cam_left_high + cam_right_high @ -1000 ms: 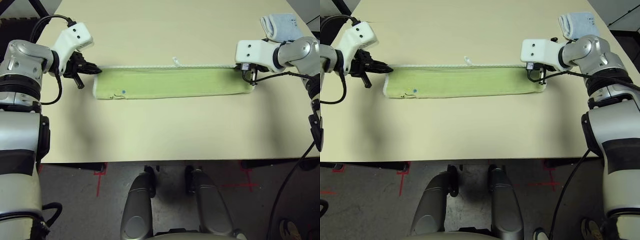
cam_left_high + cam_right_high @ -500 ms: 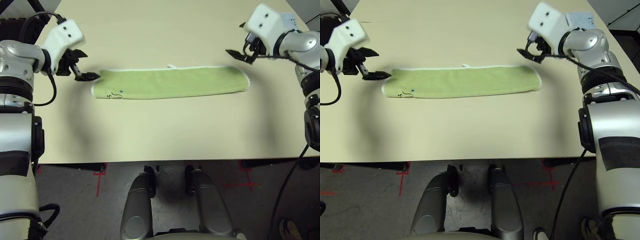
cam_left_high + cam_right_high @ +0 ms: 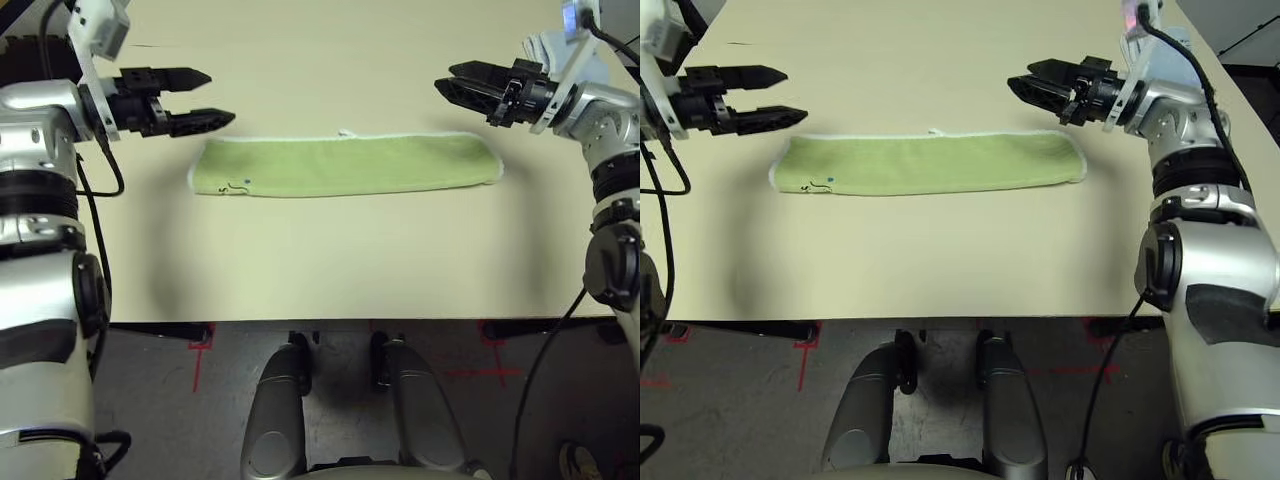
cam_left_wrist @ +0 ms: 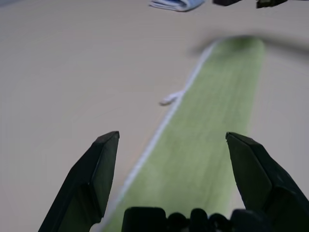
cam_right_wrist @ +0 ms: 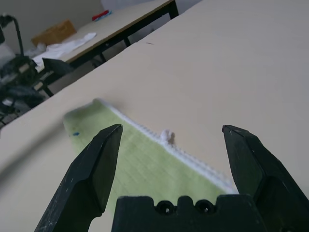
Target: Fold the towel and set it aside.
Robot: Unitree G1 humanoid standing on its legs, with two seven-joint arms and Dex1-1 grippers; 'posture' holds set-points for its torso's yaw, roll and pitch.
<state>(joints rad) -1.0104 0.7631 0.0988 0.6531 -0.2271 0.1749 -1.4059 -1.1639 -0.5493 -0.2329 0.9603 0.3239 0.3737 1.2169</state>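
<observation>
The light green towel [image 3: 345, 165] lies flat on the table as a long narrow strip, with its white edging along the far side and a small label [image 4: 170, 99] sticking out. My left gripper [image 3: 220, 97] hovers open just beyond the strip's left end, with nothing between its fingers. My right gripper [image 3: 444, 78] hovers open above and beyond the right end, also holding nothing. Both wrist views look along the strip [image 4: 212, 130] [image 5: 145, 164] between wide-spread fingers.
A pale blue folded towel [image 4: 176, 4] sits at the table's far right corner, behind my right arm. The beige table [image 3: 330, 260] has free room in front of the strip up to its front edge. Another table [image 5: 120, 29] stands farther off.
Both grippers were shut on the towel's ends; they have opened, let go and lifted up and away. The towel has settled flat on the table.
</observation>
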